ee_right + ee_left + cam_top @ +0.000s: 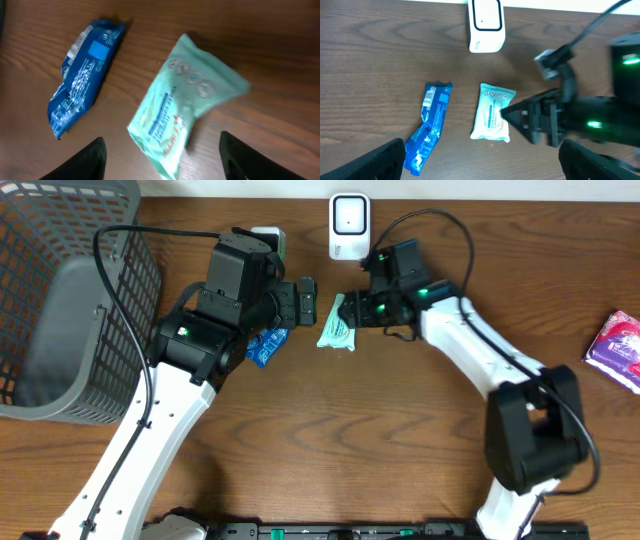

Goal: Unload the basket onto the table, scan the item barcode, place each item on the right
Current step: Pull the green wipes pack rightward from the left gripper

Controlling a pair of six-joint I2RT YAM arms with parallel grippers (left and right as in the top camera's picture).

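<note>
Mint-green packet (pixel 187 100): where is it seen?
— It is seen on the table (pixel 350 440), near the middle of the far side, just below the white scanner (pixel 348 225). Printed lettering is shown on its upper face. In the right wrist view its outline is slightly blurred.

How is the right gripper (pixel 167 159) set?
— Its fingers (pixel 95 160) are spread well apart, one on each side of the packet's near end. Nothing is clamped between them. Whether a fingertip is touching the packet's edge cannot be told; in the left wrist view one tip is seen overlapping its right side.

And the left gripper (pixel 485 160)?
— It is held wide apart too, above the table, and nothing is gripped. Both packets and the scanner are framed between its fingers in the left wrist view.

What else is laid out?
— A blue packet (pixel 427 127) is placed just to the left of the mint-green one, slightly apart from it and tilted. A grey mesh basket (pixel 130 270) is set at the table's far left, and a purple packet (pixel 618 348) is seen well apart at the right edge
</note>
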